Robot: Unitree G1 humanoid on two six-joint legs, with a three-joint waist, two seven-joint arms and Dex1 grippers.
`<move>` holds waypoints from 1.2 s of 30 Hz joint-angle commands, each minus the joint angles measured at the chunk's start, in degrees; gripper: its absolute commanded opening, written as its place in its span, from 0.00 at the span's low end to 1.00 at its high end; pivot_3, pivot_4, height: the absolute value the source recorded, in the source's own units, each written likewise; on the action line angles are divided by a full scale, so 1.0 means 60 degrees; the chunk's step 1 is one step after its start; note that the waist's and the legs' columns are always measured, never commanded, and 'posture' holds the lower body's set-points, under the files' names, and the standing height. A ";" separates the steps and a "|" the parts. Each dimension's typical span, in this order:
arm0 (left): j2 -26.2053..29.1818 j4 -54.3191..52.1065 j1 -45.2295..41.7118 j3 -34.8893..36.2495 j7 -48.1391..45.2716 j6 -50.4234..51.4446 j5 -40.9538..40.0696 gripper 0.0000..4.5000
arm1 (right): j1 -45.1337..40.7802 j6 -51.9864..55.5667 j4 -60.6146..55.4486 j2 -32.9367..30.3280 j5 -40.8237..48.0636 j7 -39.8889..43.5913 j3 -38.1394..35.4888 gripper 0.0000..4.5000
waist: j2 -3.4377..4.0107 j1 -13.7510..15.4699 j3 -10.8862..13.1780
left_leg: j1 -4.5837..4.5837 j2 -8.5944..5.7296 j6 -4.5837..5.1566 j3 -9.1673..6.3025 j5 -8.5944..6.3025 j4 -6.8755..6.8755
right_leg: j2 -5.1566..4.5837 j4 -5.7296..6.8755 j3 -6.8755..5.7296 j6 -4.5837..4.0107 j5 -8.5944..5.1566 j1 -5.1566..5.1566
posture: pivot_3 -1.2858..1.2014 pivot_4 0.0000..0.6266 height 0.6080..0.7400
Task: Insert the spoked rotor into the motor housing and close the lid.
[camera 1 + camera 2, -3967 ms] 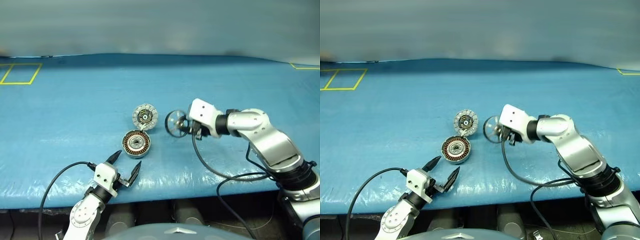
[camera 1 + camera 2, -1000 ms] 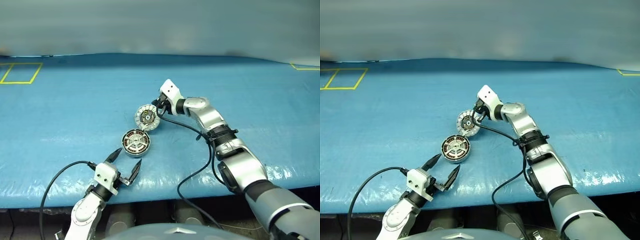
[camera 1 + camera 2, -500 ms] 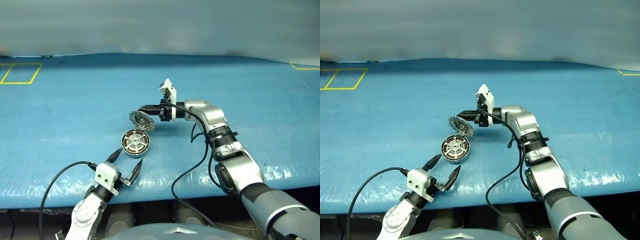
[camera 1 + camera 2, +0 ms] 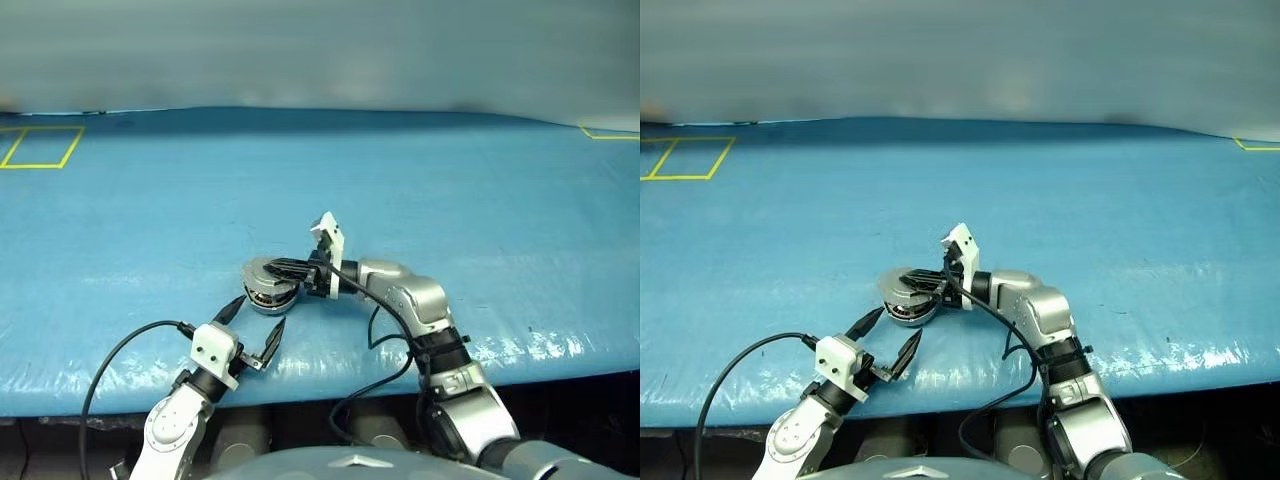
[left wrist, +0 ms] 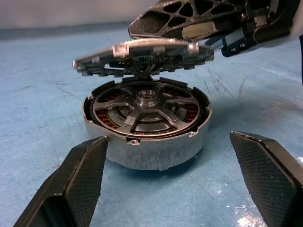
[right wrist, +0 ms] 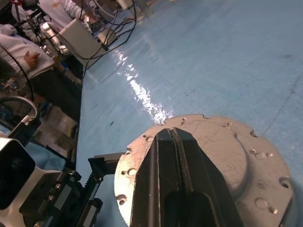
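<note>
The grey motor housing (image 5: 147,149) stands on the blue table, and the spoked rotor (image 5: 144,106) sits inside it over the copper windings. Hinged at the housing's edge, the lid (image 5: 142,52) hangs almost level a little above the rotor, with a gap still showing. My right gripper (image 4: 280,267) is shut and its fingers (image 6: 173,175) lie flat on the lid's back (image 6: 222,156). My left gripper (image 4: 258,315) stays open just in front of the housing (image 4: 268,297), nearer the table's front edge, with nothing between its fingers (image 5: 80,179).
Yellow tape marks lie at the far left (image 4: 40,147) and far right (image 4: 610,132) of the blue table cover (image 4: 480,220). Black cables trail from both wrists over the front edge (image 4: 380,340). People and equipment (image 6: 28,42) are off to the side of the table.
My right gripper has swung the lid from standing upright down to nearly level over the housing, drawing back toward me. The left gripper has not moved.
</note>
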 commanded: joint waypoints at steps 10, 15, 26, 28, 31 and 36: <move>0.0037 0.0156 -0.0248 0.0042 -0.0165 -0.0234 -0.0076 1.00 | 0.1169 0.1298 -0.3913 -0.0626 0.1199 -0.1088 0.0461 0.01 | -0.0007 0.0008 -0.0005 | 0.0003 0.0001 0.0000 -0.0006 0.0000 0.0005 | 0.0001 -0.0004 -0.0003 -0.0001 -0.0003 0.0004 | 0.52 0.24 1.00; 0.0013 0.0322 -0.0232 0.0050 -0.0202 -0.0395 -0.0087 1.00 | 0.1279 0.1312 -0.4878 -0.0648 0.1620 -0.1563 0.0260 0.01 | -0.0008 0.0008 -0.0004 | -0.0001 0.0001 0.0000 -0.0005 0.0000 0.0005 | 0.0000 -0.0007 -0.0003 -0.0002 -0.0004 0.0001 | 0.52 0.24 1.00; 0.0025 0.0239 -0.0049 0.0129 -0.0210 -0.0348 -0.0036 1.00 | 0.0566 0.0609 -0.4646 -0.0978 -0.1415 -0.4239 0.2183 0.43 | -0.0022 -0.0004 -0.0013 | -0.0006 0.0000 -0.0002 -0.0003 0.0001 0.0004 | -0.0002 -0.0005 -0.0001 -0.0007 -0.0005 -0.0007 | 0.52 0.24 1.00; 0.0014 0.0191 0.0004 0.0142 -0.0158 -0.0324 -0.0007 1.00 | 0.0516 0.0690 -0.4601 -0.0773 -0.1513 -0.4445 0.2251 0.58 | -0.0023 0.0006 -0.0014 | -0.0008 0.0003 -0.0002 -0.0006 0.0001 0.0001 | 0.0003 -0.0003 -0.0003 -0.0007 -0.0005 -0.0009 | 0.52 0.24 1.00; 0.0036 0.0112 0.0067 0.0130 -0.0142 -0.0283 0.0024 1.00 | 0.0516 0.0806 -0.4552 -0.0618 -0.1492 -0.4515 0.2314 0.79 | -0.0024 0.0002 -0.0014 | -0.0007 0.0000 -0.0001 -0.0004 0.0001 0.0003 | -0.0003 -0.0009 -0.0003 -0.0006 -0.0005 -0.0004 | 0.52 0.24 1.00; 0.0063 0.0003 0.0127 0.0112 -0.0171 -0.0232 0.0003 1.00 | 0.0521 0.0995 -0.4234 -0.0412 -0.1547 -0.4668 0.2412 1.00 | -0.0024 -0.0002 -0.0014 | -0.0002 0.0003 -0.0001 -0.0006 0.0001 0.0006 | -0.0003 -0.0007 -0.0005 -0.0005 -0.0006 -0.0004 | 0.52 0.24 1.00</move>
